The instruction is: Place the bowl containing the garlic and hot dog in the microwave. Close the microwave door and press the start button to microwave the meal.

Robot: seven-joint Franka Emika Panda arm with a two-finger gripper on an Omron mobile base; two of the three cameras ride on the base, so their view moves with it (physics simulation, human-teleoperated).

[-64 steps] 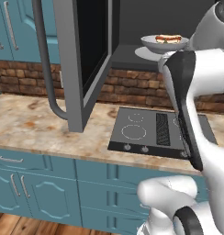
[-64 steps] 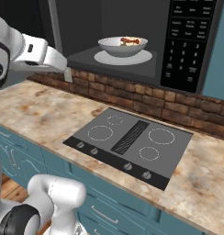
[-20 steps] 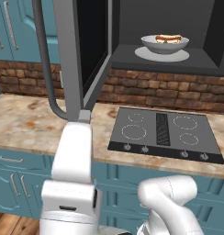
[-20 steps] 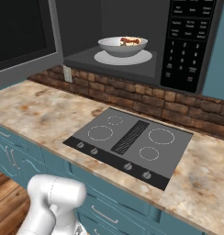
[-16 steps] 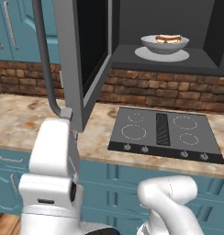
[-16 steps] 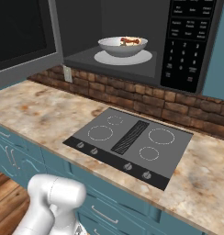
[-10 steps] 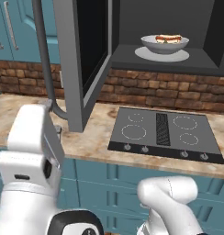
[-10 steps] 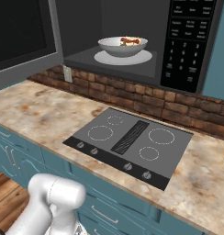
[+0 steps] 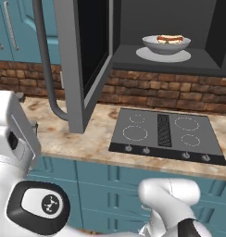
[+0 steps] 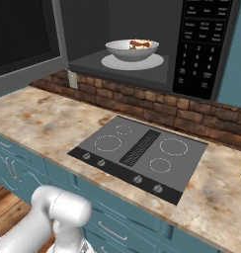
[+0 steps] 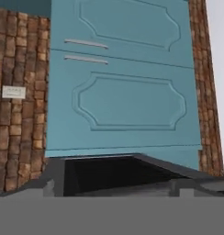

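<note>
The light-grey bowl [image 9: 166, 45] [image 10: 131, 50] sits on the white turntable inside the microwave [image 9: 166, 61] [image 10: 201, 45], with the hot dog [image 9: 169, 39] [image 10: 139, 44] in it. The garlic is too small to make out. The microwave door [image 9: 75, 65] [image 10: 23, 39] stands swung wide to the left, its long grey handle [image 9: 44, 69] facing out. My white arm [image 9: 15, 148] fills the lower left of the left base view, left of the door. My gripper [image 11: 113, 187] is open and holds nothing, facing teal cabinet doors above a dark grey-framed panel.
A black cooktop [image 9: 166, 134] [image 10: 142, 150] lies in the marbled counter [image 9: 87, 139] [image 10: 43, 118] below the microwave. A brick backsplash [image 9: 156, 90] runs behind it. Teal wall cabinets [image 11: 118, 92] hang left of the microwave, teal drawers [image 10: 122, 227] below the counter.
My arm has swung left and down across the left base view, from in front of the cooktop and the microwave's right part to the lower left corner. Bowl and door have not moved.
</note>
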